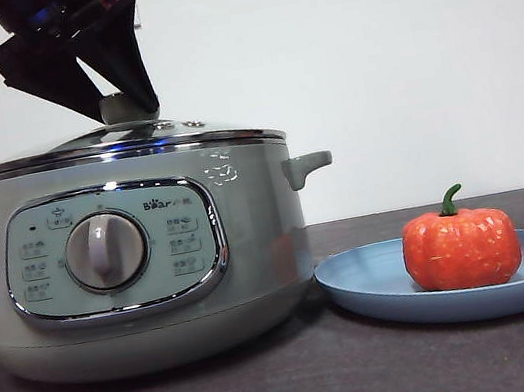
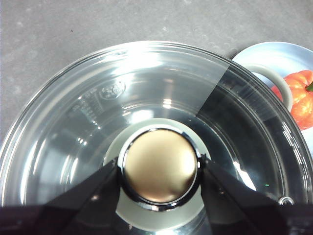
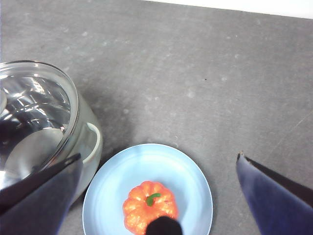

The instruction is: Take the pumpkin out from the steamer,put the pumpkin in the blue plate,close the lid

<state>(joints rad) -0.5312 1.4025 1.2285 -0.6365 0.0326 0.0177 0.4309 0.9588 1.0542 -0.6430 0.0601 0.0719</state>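
The glass lid (image 1: 120, 140) lies flat on the pale green steamer (image 1: 248, 229), its steel rim seated on the pot's chrome edge. My left gripper (image 1: 128, 108) comes down from above, shut on the lid's knob (image 2: 159, 166), with one black jaw pressed against each side. The orange pumpkin (image 1: 459, 247) with its green stem stands upright in the blue plate (image 1: 358, 280), just right of the steamer. My right gripper (image 3: 159, 156) hangs open high above the plate and pumpkin (image 3: 149, 208), holding nothing.
The steamer's side handle (image 1: 307, 166) reaches toward the plate and nearly overhangs its rim. Dark grey tabletop (image 3: 195, 73) spreads behind and to the right of the plate. A white wall stands at the back.
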